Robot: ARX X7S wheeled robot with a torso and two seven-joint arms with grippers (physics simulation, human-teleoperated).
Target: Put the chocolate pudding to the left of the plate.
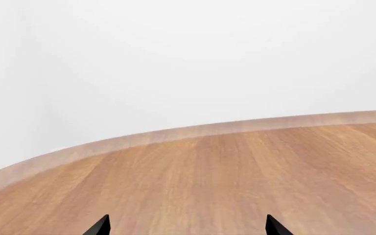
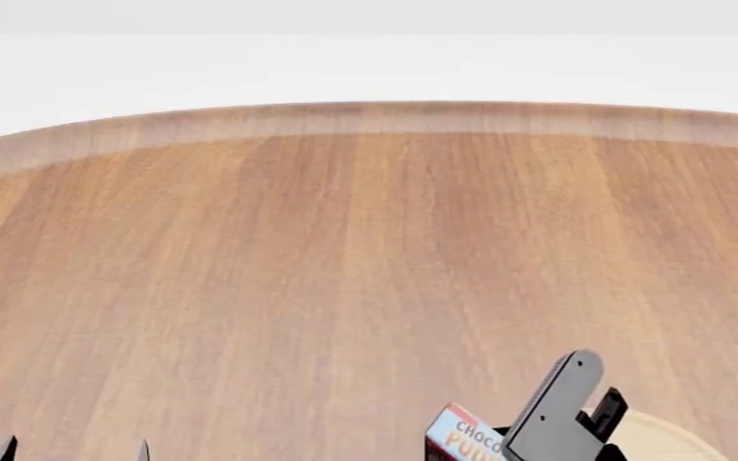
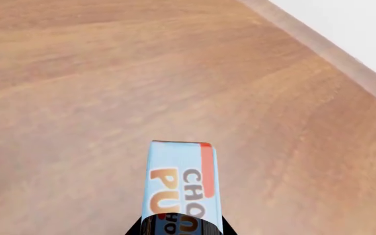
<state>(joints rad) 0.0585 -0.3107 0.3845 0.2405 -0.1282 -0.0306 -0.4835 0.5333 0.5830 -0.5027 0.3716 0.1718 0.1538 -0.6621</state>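
**Pudding carton in the right pincer, placement beside the plate to come**

In the head view the right pincer (image 2: 523,444) sits at about 5 o'clock, low in the frame, with the chocolate pudding (image 2: 461,437) showing just at its left side; only the carton's light blue, red-edged end is in frame. The right wrist view shows the same carton (image 3: 182,183) jutting out from between the dark jaw tips, which press its flanks, so this pincer is closed on the pudding. Whether the carton rests on the tabletop (image 2: 343,259) or is lifted clear cannot be told.

The plate (image 2: 664,440) peeks in at the lower right corner, just beyond the right arm, and what shows of it carries nothing.

The left pincer (image 2: 74,449) shows only two tips at 7 o'clock; the left wrist view has them (image 1: 188,226) set wide apart, holding nothing.

The step in hand looks like the carry. The next move likely calls for setting the carton down on bare wood toward 9 o'clock of the plate, near but not touching, then releasing.
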